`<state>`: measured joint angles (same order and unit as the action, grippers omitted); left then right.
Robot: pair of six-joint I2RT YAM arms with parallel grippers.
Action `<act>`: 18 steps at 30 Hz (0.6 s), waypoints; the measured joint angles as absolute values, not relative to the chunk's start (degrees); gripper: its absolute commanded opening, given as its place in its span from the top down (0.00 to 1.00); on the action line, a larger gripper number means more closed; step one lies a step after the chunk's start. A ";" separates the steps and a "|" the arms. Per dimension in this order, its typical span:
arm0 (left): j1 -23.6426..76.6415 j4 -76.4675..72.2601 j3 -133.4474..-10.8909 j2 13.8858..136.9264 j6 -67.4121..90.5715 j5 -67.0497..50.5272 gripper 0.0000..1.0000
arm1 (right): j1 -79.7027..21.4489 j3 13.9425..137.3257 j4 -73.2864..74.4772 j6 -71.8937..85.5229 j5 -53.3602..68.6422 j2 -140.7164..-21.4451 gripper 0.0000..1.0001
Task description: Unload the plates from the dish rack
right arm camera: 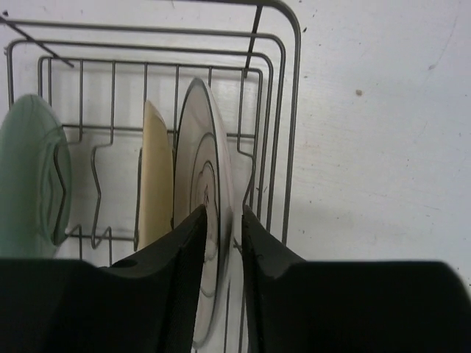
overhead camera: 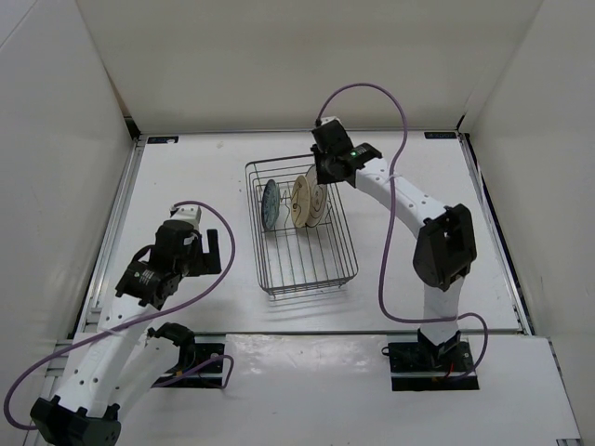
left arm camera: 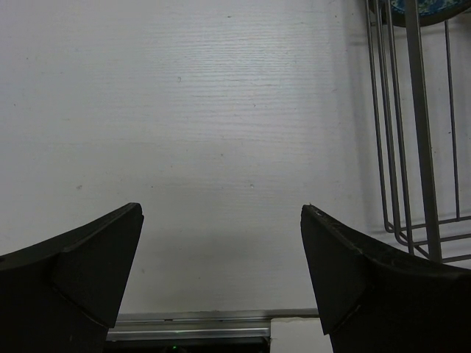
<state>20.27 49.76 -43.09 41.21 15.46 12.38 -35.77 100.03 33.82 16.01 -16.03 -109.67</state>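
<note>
The dark wire dish rack (overhead camera: 302,283) stands mid-table with three plates upright in its far half: blue-teal (overhead camera: 270,204), cream (overhead camera: 299,197) and white with a dark ring (overhead camera: 317,206). My right gripper (overhead camera: 325,177) reaches down from the far side. In the right wrist view its fingers (right arm camera: 223,213) straddle the top rim of the white plate (right arm camera: 199,140) and are closing onto it, with the cream plate (right arm camera: 153,176) and the teal one (right arm camera: 29,176) to the left. The white plate still stands in the rack (right arm camera: 291,110). My left gripper (left arm camera: 221,213) is open and empty over bare table left of the rack (left arm camera: 419,110).
White walls enclose the table on three sides. The rack's near half holds no plates. A purple cable loops from each arm, the left one (overhead camera: 223,269) lying close to the rack's left side. The table's near edge shows as a metal strip (left arm camera: 191,323).
</note>
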 measured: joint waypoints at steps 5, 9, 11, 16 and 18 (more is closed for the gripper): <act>20.27 49.74 -43.09 41.19 15.31 12.16 0.01 | -36.91 106.06 36.53 16.62 -19.90 -113.30 0.85; 20.27 49.76 -43.09 41.19 15.27 11.86 0.01 | -37.43 109.01 39.16 16.86 -22.76 -115.15 0.98; 20.27 49.74 -43.09 41.19 15.25 11.62 0.01 | -37.58 109.62 40.40 16.53 -23.51 -115.33 1.00; 20.27 49.74 -43.09 41.19 15.05 11.46 0.01 | -38.09 113.01 43.35 16.45 -25.63 -116.11 1.00; 20.27 49.74 -43.07 41.19 15.05 11.46 0.01 | -38.17 115.18 44.03 16.23 -27.11 -116.14 1.00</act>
<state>20.27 49.74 -43.07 41.19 15.05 11.46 -38.17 115.18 44.03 16.23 -27.11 -116.14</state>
